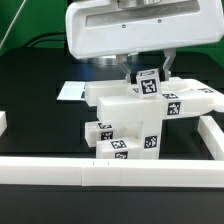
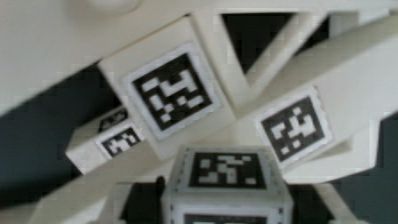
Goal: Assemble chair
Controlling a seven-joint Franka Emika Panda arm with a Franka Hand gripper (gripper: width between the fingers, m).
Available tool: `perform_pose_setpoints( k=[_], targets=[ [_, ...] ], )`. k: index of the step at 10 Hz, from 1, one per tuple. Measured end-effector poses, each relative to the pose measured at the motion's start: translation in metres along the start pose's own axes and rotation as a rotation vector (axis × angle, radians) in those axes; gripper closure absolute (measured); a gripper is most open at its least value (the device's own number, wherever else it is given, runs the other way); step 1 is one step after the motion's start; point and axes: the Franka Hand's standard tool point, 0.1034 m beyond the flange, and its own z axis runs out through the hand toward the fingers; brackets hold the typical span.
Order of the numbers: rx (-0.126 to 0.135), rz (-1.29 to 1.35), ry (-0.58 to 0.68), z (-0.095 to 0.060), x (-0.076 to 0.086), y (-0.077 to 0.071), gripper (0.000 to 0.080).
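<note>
The partly built chair (image 1: 140, 115), a stack of white blocky plastic parts carrying black-and-white square tags, stands on the black surface (image 1: 30, 95) just inside the long white border rail (image 1: 110, 175). A flat white marker board (image 1: 72, 91) lies behind it toward the exterior view's left. The robot's end effector (image 1: 147, 76) hangs directly over the top of the stack, its fingers straddling a small tagged white block (image 1: 148, 84) that sits on the upper slab. The jaws look about half closed and appear to be pinching that block, though the contact itself is not clear enough to be certain. In the wrist view the X-braced frame (image 2: 267, 60) and tagged faces fill the picture, with one tagged block (image 2: 224, 170) close to the camera. The step in hand seems to be seating or gripping this small piece on the assembly. The next move calls for a firm, square hold and careful alignment, since a skewed push could topple the stack.
</note>
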Motion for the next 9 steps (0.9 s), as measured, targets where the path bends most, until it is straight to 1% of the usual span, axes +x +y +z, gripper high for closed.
perform_pose_setpoints(
  k=[1,2,4,5,6,7,9],
  targets=[
    [-0.007,0.086,0.002,0.0001,0.0000,-0.0008,0.0509],
    [-0.009,0.138,0.004,0.0001,-0.0001,-0.0023,0.0509],
    [-0.001,0.258,0.003,0.0004,-0.0003,-0.0031,0.0509],
    [0.000,0.318,0.003,0.0004,-0.0004,-0.0037,0.0509],
    [0.006,0.381,0.001,0.0006,-0.0007,-0.0041,0.0509],
    [0.021,0.519,-0.007,0.0008,-0.0013,-0.0050,0.0509],
    [0.021,0.679,-0.014,0.0009,-0.0019,-0.0058,0.0509]
  ],
)
